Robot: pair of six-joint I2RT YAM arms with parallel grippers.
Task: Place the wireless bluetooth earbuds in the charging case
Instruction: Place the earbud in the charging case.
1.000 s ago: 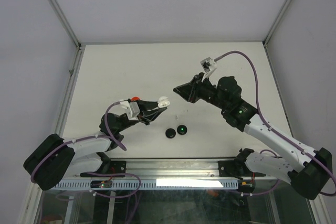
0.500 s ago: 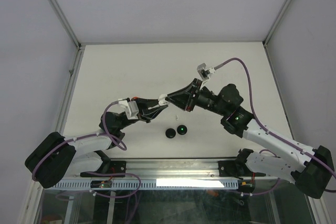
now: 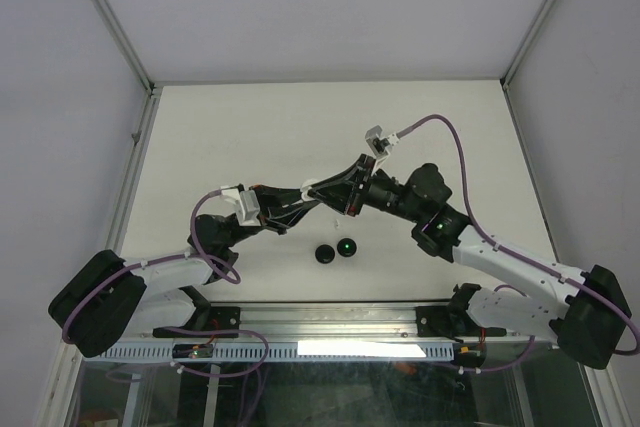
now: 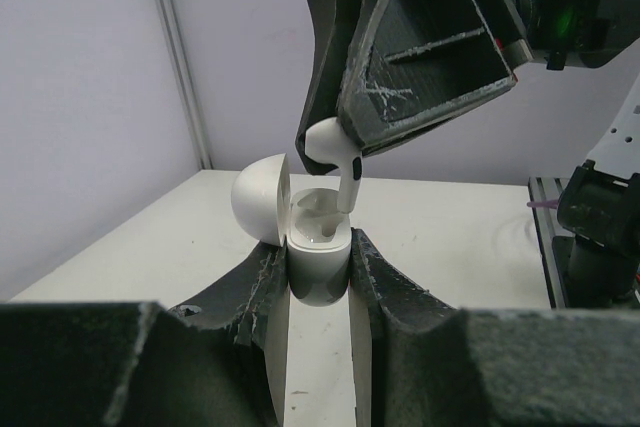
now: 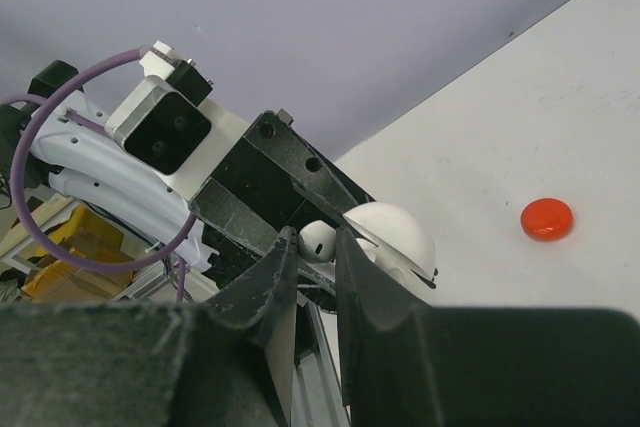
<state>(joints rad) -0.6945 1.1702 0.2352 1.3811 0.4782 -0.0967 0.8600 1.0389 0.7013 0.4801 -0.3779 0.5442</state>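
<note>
Right hand (image 5: 315,245) swung in, clamping white earbud (image 4: 330,147) at mouth of open charging case (image 4: 318,282), clamped in left hand (image 4: 318,245).

The charging case (image 4: 318,269) is white and rounded. It sits upright, clamped between the fingers of the left pincer (image 4: 320,247), with its domed lid (image 4: 262,197) swung open to the left. One white earbud (image 4: 328,140) is pinched by its head in the right pincer (image 5: 315,247). Its stem points down, with the tip at the rim of the case's open well.
</note>
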